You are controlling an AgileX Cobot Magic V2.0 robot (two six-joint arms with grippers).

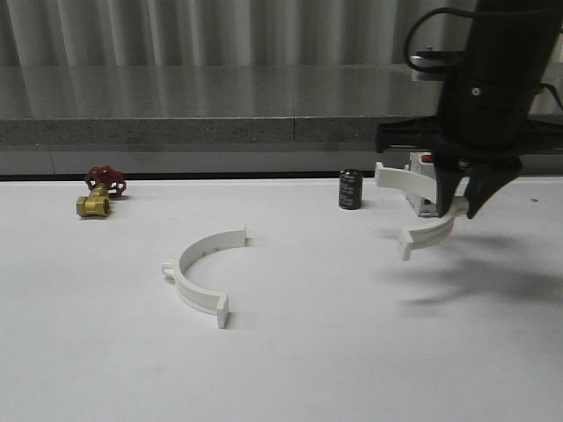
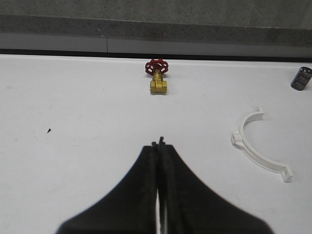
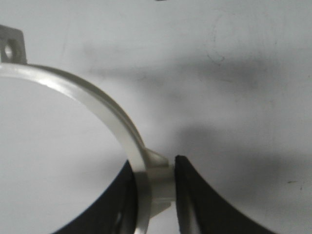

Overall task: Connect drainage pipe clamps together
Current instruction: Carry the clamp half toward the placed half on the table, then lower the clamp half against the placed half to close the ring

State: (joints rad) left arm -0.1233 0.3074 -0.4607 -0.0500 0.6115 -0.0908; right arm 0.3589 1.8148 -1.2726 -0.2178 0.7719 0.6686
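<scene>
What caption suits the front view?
Right claw lifts one white half-ring; the other half-ring lies on the table.

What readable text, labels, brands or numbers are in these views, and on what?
No legible text in any view.
Small dark cylinder near the table's back edge: its wrap shows faint markings, too small and blurred to read.
Brass valve with red handwheel: no readable marking.
Clamp half on the table and clamp half held in the right end effector: plain white, no visible lettering.
</scene>
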